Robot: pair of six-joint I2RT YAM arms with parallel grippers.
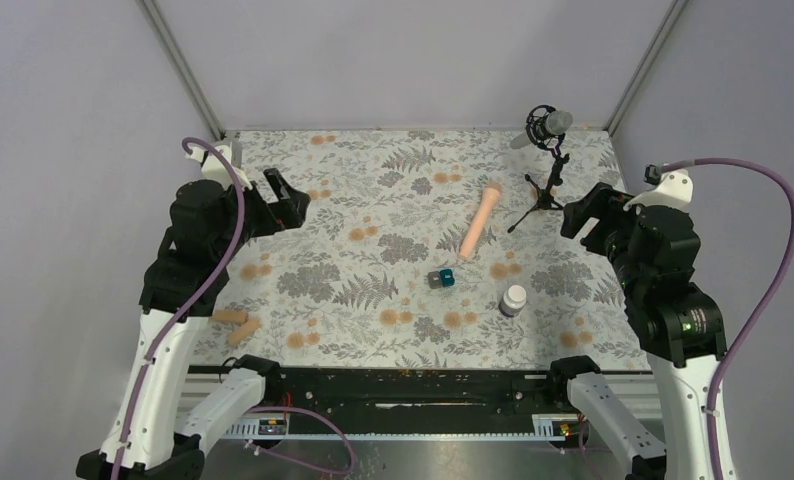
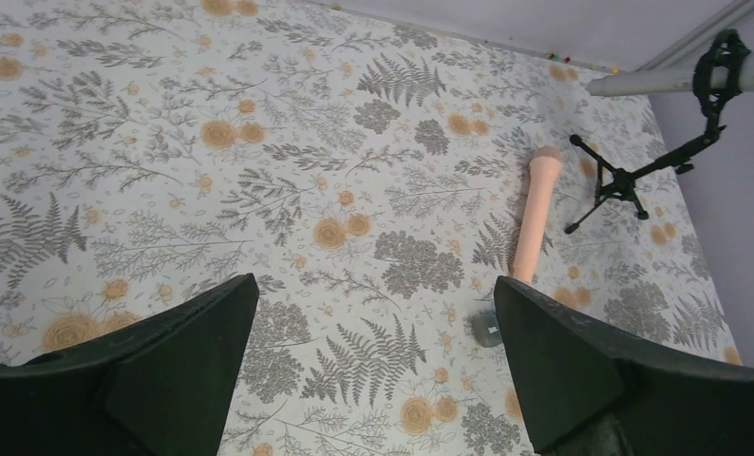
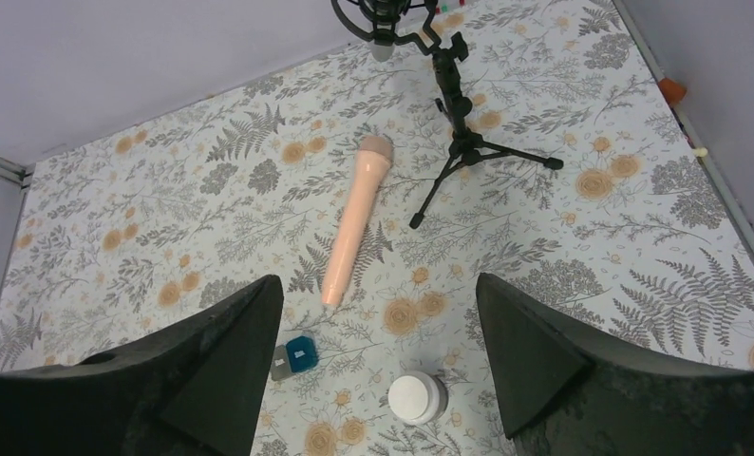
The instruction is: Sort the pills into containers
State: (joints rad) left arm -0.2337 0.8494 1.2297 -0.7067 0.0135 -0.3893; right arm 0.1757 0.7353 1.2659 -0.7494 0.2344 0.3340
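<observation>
Left wrist view, our left jaws apart, teal box (image 2: pixel 485 330) half hidden behind them, right jaws apart too.

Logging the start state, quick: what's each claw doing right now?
Left claw: open, holding nothing.
Right claw: open, holding nothing.

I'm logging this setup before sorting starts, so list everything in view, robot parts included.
box: one, teal and dark, table middle
bottle: one, white, right of the box
long rod: one, peach, lying beyond the box
microphone: one, grey, on tripod, far right
short cylinders: two, tan, near left
tablecloth: one, grey-orange floral
left gripper: one, black, open
right gripper: one, black, open
</observation>
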